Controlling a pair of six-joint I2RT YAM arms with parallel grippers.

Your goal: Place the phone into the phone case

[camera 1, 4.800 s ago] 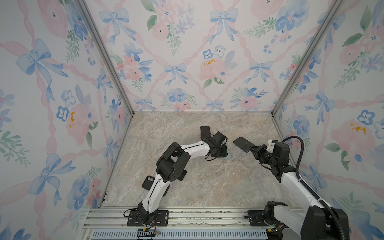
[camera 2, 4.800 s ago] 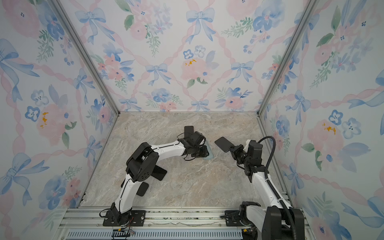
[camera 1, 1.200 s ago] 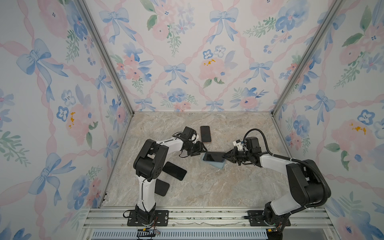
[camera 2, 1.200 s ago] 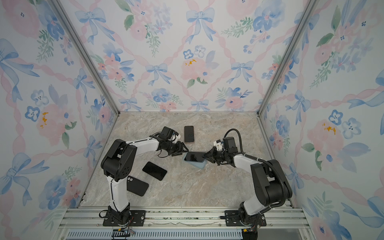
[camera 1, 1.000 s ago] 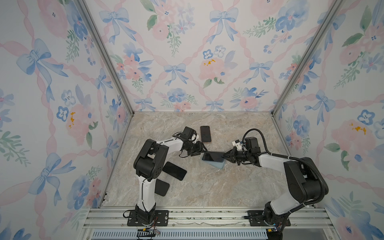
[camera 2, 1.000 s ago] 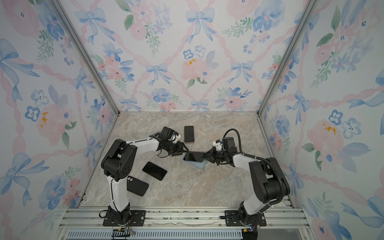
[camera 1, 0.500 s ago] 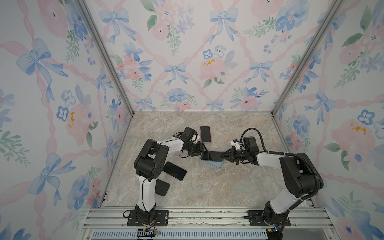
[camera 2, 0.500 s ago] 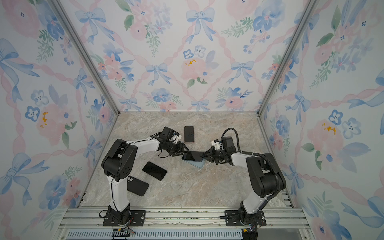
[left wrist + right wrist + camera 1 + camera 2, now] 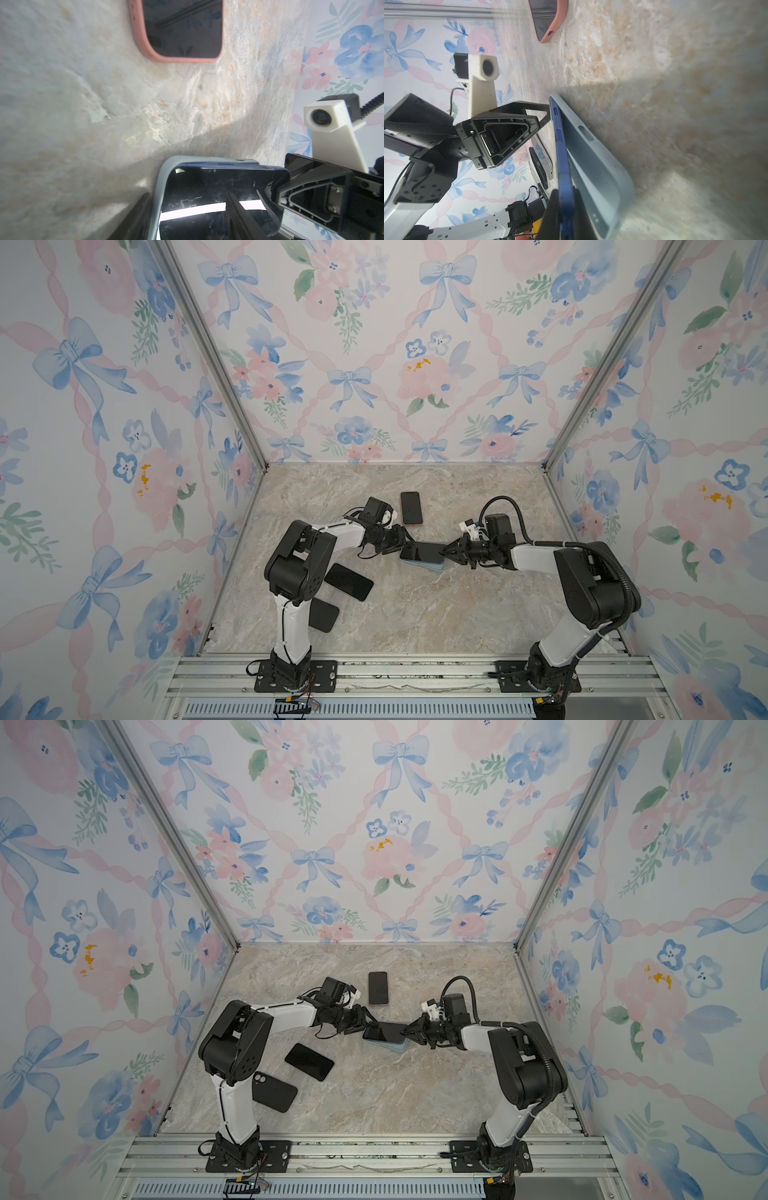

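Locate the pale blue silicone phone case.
In both top views the pale blue case lies centrally under the blue-edged black phone, between the left gripper and right gripper.

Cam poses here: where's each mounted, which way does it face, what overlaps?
Top views: high over the front rail, looking down at the table; both arms whole, left gripper and right gripper at opposite ends of the phone.
Left wrist: on the left arm, low, facing the right gripper across phone and case; both own fingers show.
Right wrist: on the right arm, low, facing the left gripper; own fingers pinch the phone.
Shared: all show phone and case; wrist views show each other's camera.
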